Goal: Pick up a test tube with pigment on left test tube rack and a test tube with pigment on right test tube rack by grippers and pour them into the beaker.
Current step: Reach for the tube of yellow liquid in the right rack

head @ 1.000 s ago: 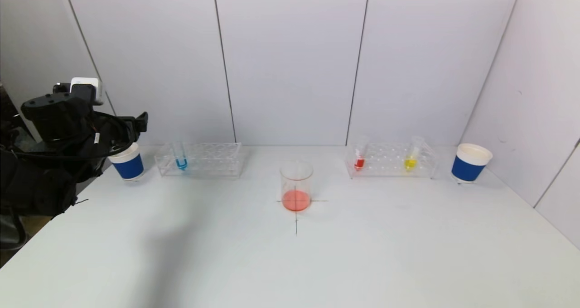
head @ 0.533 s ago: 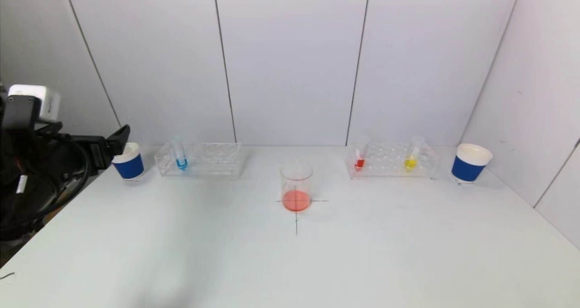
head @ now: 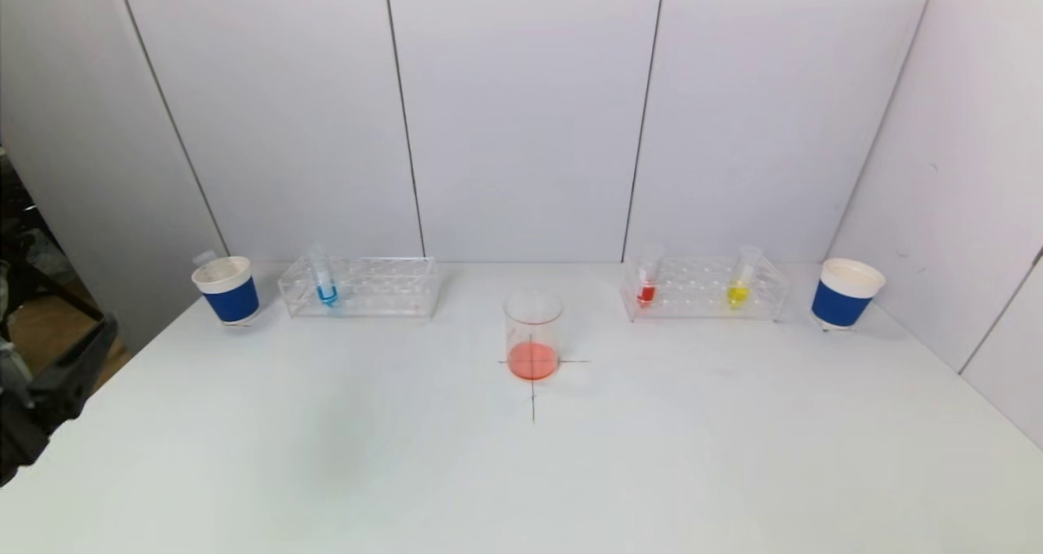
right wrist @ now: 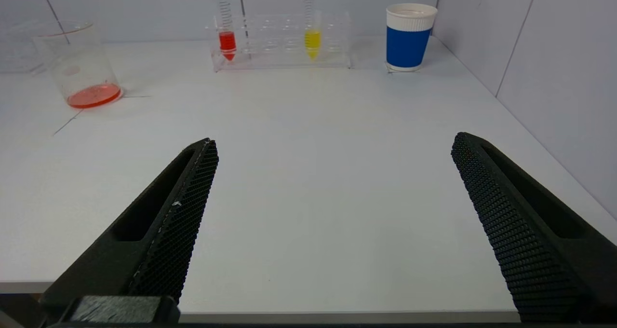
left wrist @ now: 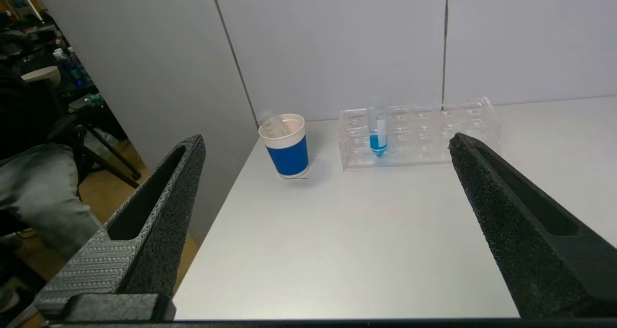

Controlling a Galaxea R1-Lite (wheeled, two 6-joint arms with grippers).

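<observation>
From above, the white table (head: 652,456) carries a clear glass beaker (head: 533,336) with orange-red liquid at its bottom, between two transparent plastic racks. The left rack (head: 358,287) holds a blue-pigment tube (head: 323,279); the right rack (head: 705,288) holds red (head: 648,277) and yellow (head: 741,279) tubes. Only the wrist views reveal both claws: the left claw (left wrist: 328,144) and the right claw (right wrist: 335,144) hang off the table's near edge, their textured black fingers spread wide and empty.

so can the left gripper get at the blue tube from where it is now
Probably yes: the left gripper is open and faces the blue tube across bare table; only the paper cup stands nearby, off to one side.
</observation>
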